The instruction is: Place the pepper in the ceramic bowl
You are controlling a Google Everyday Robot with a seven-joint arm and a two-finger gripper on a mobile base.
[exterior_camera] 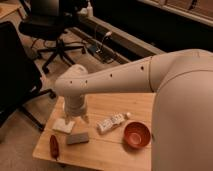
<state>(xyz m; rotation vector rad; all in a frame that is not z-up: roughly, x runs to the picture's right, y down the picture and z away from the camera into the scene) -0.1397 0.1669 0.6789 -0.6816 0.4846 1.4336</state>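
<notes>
The pepper point(53, 146) is a small dark red chili lying near the front left corner of the wooden table point(105, 152). The ceramic bowl point(137, 134) is round and orange-red and stands at the table's right side, with nothing seen inside. My gripper point(76, 120) hangs from the white arm over the table's left part, just above a pale flat packet point(63, 125) and a grey block point(77, 138). It is up and to the right of the pepper and well left of the bowl.
A white wrapped packet point(110, 122) lies between the gripper and the bowl. My big white arm point(170, 85) covers the table's right and back. Black office chairs point(50, 30) stand on the floor at back left, and a dark chair point(15, 75) at left.
</notes>
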